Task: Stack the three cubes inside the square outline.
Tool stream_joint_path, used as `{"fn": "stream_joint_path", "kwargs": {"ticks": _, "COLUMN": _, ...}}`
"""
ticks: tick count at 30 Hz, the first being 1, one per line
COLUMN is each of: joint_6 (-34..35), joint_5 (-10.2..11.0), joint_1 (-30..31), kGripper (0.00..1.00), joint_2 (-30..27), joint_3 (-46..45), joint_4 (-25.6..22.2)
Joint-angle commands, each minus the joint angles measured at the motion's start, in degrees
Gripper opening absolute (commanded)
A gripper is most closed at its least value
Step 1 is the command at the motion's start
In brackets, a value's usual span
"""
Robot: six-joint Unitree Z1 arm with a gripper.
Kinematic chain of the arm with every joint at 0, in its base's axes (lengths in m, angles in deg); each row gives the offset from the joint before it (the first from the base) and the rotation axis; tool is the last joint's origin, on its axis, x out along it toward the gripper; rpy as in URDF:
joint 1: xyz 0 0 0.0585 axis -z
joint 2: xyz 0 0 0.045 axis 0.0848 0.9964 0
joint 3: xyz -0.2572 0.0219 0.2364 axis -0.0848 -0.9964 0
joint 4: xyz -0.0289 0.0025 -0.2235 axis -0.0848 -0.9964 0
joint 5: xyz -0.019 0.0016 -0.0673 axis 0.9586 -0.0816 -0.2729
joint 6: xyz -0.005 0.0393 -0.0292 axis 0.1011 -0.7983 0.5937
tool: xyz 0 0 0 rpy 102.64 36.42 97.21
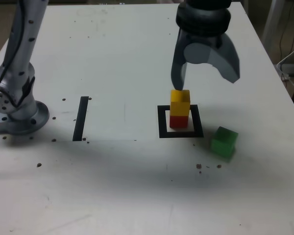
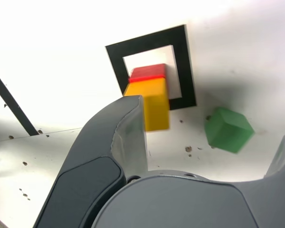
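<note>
exterior view findings: the white table [image 1: 137, 186] is seen to carry a square outline [image 1: 180, 134] of thick black tape with a white centre. inside this outline a red cube [image 1: 179, 121] is found resting on the white centre, and a yellow cube [image 1: 180, 102] is stacked squarely on top of it. nothing else is held within the frame. the green cube [image 1: 223, 142] is located outside the outline, just beside its corner towards the exterior view's right, resting on the table and slightly turned relative to the tape edges.

the gripper [image 1: 208, 81] is positioned above and to the exterior view's right of the two-cube stack. its jaws are spread wide and nothing is held between them; one finger [image 1: 178, 73] hangs close to the upper edge of the yellow cube, though contact cannot be confirmed.

a separate straight black tape strip [image 1: 81, 119] is noted well apart from the outline, towards the exterior view's left, near the arm base [image 1: 19, 115]. small dark specks [image 1: 208, 167] are scattered over the table surface.

wrist view findings: the same arrangement is confirmed. the yellow cube [image 2: 152, 103] is seen over the red cube [image 2: 147, 72] within the square outline [image 2: 147, 42], and the green cube [image 2: 228, 129] lies outside the frame. a dark finger [image 2: 126, 137] partly overlaps the yellow cube in this view.
</note>
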Motion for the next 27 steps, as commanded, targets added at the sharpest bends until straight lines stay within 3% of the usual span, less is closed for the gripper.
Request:
{"fn": "stream_joint_path", "kwargs": {"ticks": 1, "joint_6": -0.04, "joint_5": 0.45, "joint_1": 1.18, "kGripper": 0.99, "joint_2": 1.34, "joint_3": 2.07, "joint_4": -1.11}}
{"fn": "stream_joint_path", "kwargs": {"ticks": 15, "joint_6": -2.1, "joint_5": -0.61, "joint_1": 7.75, "kGripper": 1.0, "joint_2": 8.3, "joint_3": 9.91, "joint_4": -2.43}}
{"fn": "stream_joint_path", "kwargs": {"ticks": 27, "joint_6": -3.95, "joint_5": -1.3, "joint_1": 8.56, "kGripper": 0.99, "joint_2": 12.12, "joint_3": 11.14, "joint_4": -2.59}}
